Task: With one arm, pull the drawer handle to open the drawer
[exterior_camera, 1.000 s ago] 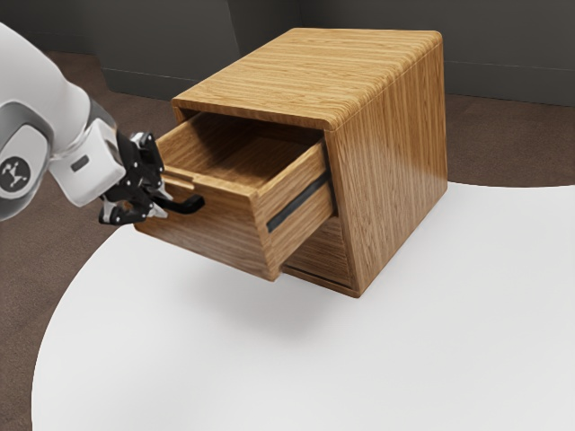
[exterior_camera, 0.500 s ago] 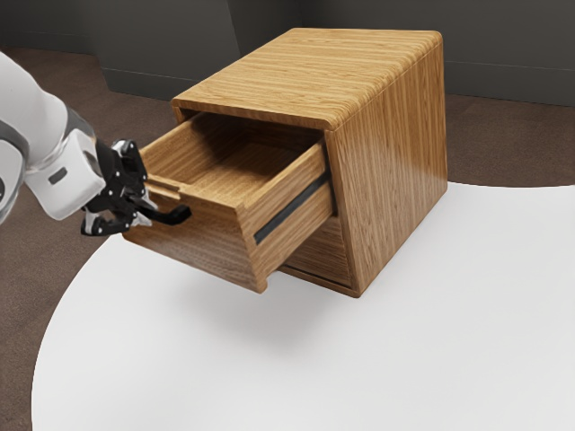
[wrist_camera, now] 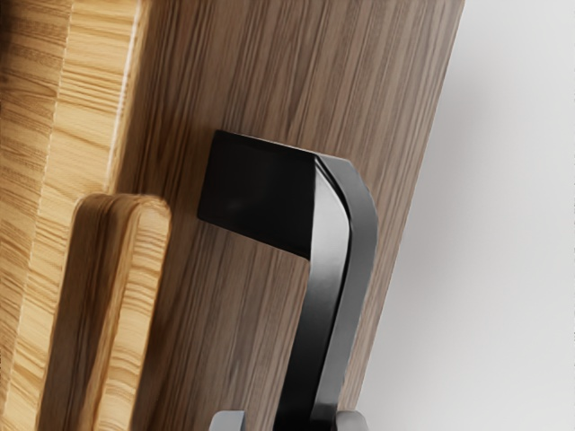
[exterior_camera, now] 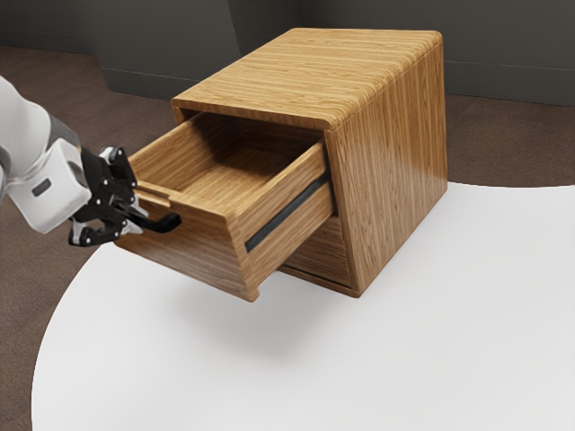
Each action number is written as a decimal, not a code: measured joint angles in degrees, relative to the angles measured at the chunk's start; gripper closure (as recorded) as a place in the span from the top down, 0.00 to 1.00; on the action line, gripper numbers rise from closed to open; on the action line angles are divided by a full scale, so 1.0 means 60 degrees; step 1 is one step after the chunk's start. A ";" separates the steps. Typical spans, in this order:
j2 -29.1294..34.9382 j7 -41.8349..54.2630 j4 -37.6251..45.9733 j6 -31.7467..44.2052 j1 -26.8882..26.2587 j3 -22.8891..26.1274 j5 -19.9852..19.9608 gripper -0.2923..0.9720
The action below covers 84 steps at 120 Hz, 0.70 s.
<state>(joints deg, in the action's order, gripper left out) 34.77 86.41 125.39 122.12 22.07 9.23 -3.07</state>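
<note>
By the edge of the white table, the jaws are clamped on the black handle. That handle sits on the front of the drawer, which stands well out of the wooden cabinet behind.

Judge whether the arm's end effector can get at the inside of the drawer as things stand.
Probably yes. The drawer is pulled well out of the cabinet, so its front part lies open from above. The end effector, shut on the handle, would first have to let go.
</note>
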 joint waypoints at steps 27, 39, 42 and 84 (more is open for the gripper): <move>0.0187 -0.0001 0.0113 -0.0024 -0.0003 -0.0117 -0.0011 0.25; 0.0261 -0.0002 0.0145 -0.0052 -0.0001 -0.0130 -0.0012 0.25; 0.0269 0.0000 0.0139 -0.0062 -0.0001 -0.0133 -0.0013 0.25; -0.0583 0.0017 -0.4462 -0.3875 -0.0017 -0.0188 -0.0031 0.56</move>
<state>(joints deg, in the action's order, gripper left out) 31.27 86.51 98.62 98.87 21.97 8.11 -3.25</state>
